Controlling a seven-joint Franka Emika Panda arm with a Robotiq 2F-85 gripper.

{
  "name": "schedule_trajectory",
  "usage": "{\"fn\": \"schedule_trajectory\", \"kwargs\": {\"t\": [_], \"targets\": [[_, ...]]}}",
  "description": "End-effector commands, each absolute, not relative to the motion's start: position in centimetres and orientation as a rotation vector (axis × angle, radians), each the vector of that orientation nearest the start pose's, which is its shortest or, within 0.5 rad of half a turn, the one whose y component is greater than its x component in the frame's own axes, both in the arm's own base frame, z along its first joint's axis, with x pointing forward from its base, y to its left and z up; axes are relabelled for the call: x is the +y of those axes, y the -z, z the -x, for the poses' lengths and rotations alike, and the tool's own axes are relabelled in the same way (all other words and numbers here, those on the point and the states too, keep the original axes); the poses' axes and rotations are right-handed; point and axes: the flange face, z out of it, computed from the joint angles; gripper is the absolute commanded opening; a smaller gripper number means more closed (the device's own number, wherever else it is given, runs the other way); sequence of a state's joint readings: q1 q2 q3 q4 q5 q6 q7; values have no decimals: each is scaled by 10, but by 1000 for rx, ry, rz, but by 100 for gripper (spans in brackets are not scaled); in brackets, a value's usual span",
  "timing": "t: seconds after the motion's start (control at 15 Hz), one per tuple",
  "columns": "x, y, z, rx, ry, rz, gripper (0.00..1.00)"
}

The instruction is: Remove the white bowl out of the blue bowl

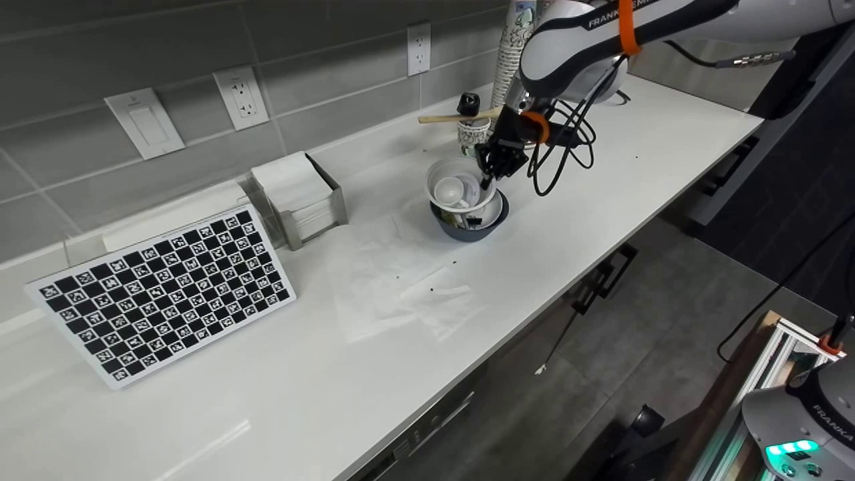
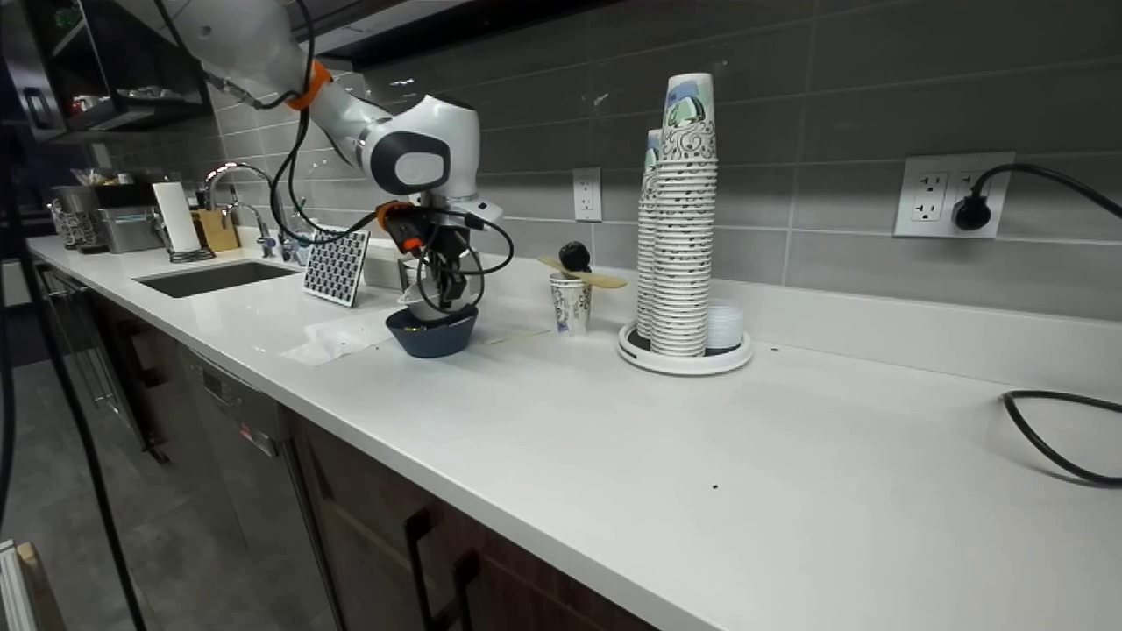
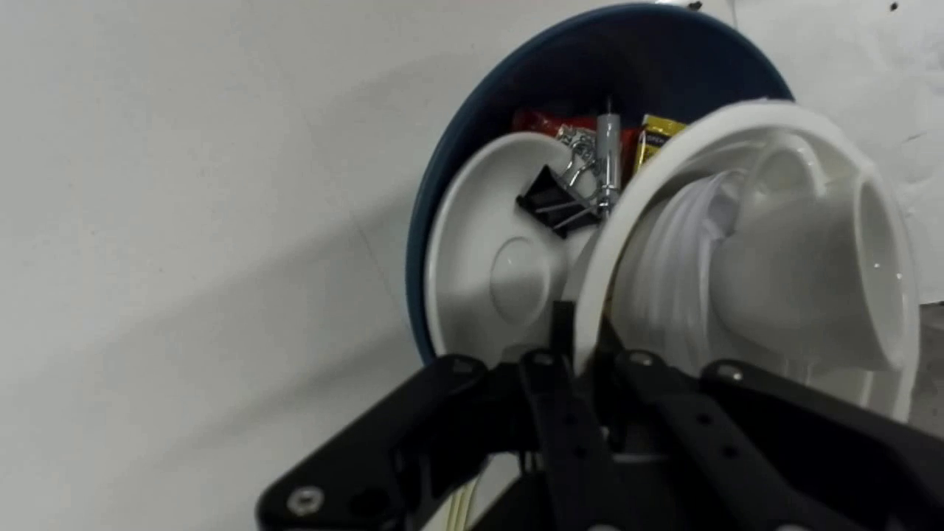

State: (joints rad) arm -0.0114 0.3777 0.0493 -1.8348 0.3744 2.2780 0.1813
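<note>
Along the tiled wall [image 2: 833, 88] runs the long white surface [image 2: 789, 456], with a checkered board [image 1: 167, 294] propped toward the back and a tall stack of paper cups [image 2: 684, 263] farther along. Between those two sits the blue bowl [image 2: 434, 337], upright. The white bowl [image 3: 737, 119] is held over its mouth; its underside is hidden from me, so I can't tell whether it hangs free or touches what's below. What counts is this: it lies on the board side of the pincer [image 3: 585, 326], which is closed narrow across its rim, one finger inside, one out. Being round, it offers no long axis to mind. I'd expect a straight lift, then a carry sideways. A saucer [image 3: 472, 243] in the blue bowl, just beside that rim, could snag it. Near the wall stands a lone paper cup [image 2: 571, 302], in the way of any swing back there. The white cup [image 3: 793, 280] inside the white bowl could roll. Smallest, a binder clip [image 3: 549, 203] lies by the saucer.
</note>
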Motion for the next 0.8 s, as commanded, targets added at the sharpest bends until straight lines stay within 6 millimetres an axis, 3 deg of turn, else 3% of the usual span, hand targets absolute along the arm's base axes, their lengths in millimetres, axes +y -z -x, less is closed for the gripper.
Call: {"fn": "schedule_trajectory", "kwargs": {"t": [0.0, 0.13, 0.4, 0.53, 0.73], "targets": [[13, -351, -645, 564, -47, 2726, 2], [6, -361, -640, 572, -103, 2706, 2], [-22, -402, -632, 617, -108, 2612, 2], [-45, -415, -626, 652, -105, 2601, 2], [-89, -416, -613, 713, -101, 2590, 2]]}}
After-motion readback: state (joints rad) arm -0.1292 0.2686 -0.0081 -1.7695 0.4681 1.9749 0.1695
